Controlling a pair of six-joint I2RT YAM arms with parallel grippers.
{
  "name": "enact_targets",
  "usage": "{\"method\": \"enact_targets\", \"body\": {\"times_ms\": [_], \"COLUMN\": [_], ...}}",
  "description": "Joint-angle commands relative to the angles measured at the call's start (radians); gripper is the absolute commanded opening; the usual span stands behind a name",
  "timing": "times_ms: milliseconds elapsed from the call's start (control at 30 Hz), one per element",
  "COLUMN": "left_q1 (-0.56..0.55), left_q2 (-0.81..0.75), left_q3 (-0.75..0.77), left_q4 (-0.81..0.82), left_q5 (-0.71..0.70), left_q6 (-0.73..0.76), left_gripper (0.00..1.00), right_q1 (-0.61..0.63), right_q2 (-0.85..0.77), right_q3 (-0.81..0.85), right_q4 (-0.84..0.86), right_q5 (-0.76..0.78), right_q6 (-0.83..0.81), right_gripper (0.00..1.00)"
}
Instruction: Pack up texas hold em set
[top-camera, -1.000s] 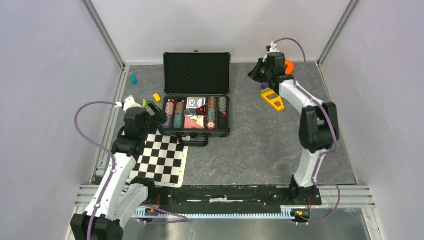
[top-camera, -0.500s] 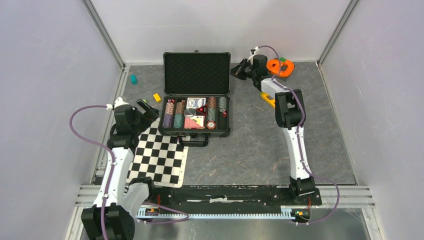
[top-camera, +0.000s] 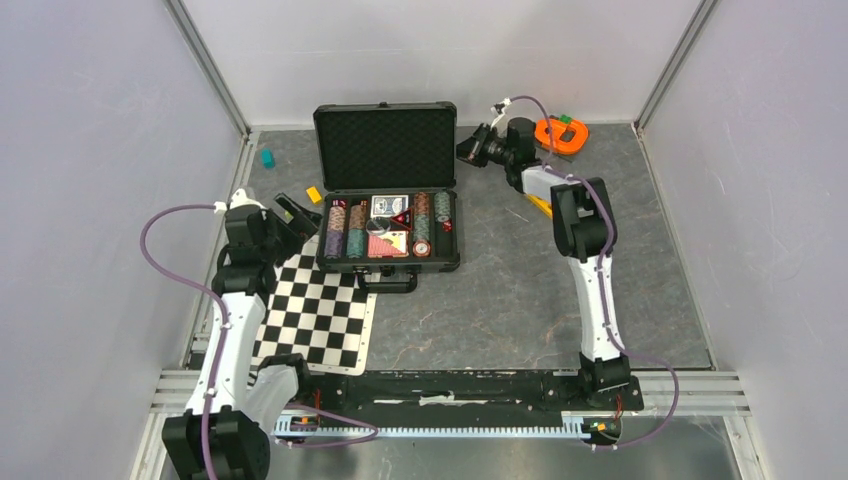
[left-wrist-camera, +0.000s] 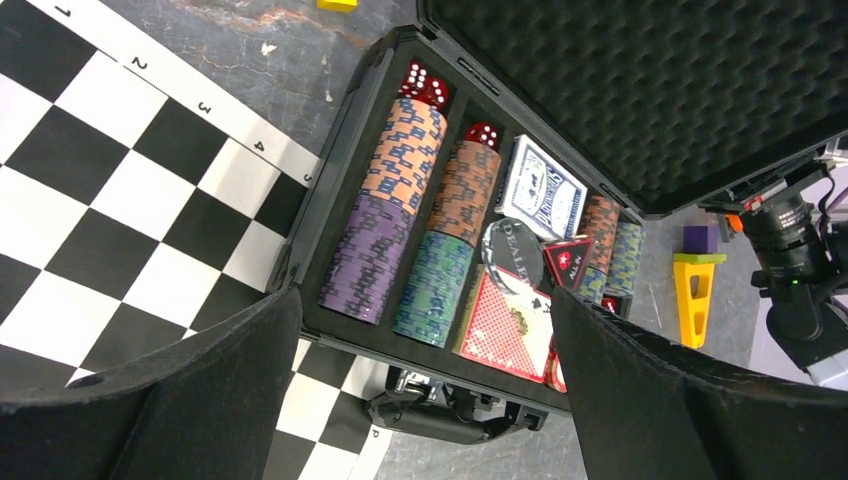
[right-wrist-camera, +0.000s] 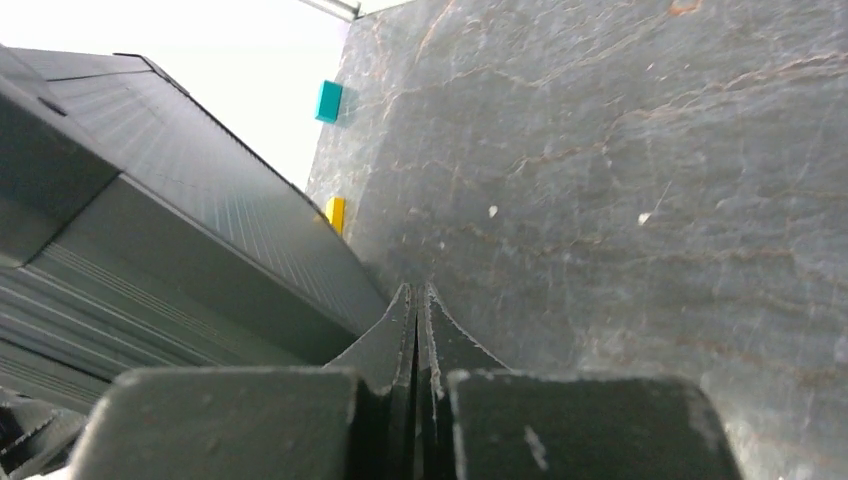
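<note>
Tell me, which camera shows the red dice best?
The left wrist view: the red dice appear large and sharp beside the chip stacks. The top view gives tiny red specks; the right wrist view, none.

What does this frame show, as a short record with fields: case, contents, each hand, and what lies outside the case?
case: briefcase open, lid raised
contents: chip stacks, card decks, dice, all inside
left hand: open, empty, left of the case, aimed at it
right hand: shut, empty, behind the lid's right edge
outside: checkered mat, orange toy, teal block
</note>
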Motion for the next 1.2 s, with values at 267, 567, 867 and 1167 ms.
{"method": "enact_targets", "body": {"times_ms": [267, 567, 867, 1167], "left_q1": [0.005, 0.005, 0.005, 0.007], "left_q2": [-0.128, -0.17, 0.011, 0.154], "left_q3": [0.162, 0.193, 0.066, -0.056], "left_q4": [-0.16, -0.204, -0.01, 0.215], "left_q5": [-0.012, 0.033, 0.097, -0.005], "left_q6": [0.066, 0.107, 0.029, -0.08], "left_gripper": [1.0, 1.0, 1.0, 0.94], "right_q1": [0.106, 0.141, 0.202, 0.242], "right_q2": [-0.363, -0.604, -0.753, -0.75], "right_q3": [-0.226, -0.443, -0.648, -0.851], "right_q4": [-0.007, -0.323, -0.522, -0.386], "right_q5": [-0.192, 0.096, 0.394, 0.306], "right_q6": [-0.219, -0.466, -0.516, -0.401], "right_gripper": [0.0, 0.07, 0.98, 0.98]}}
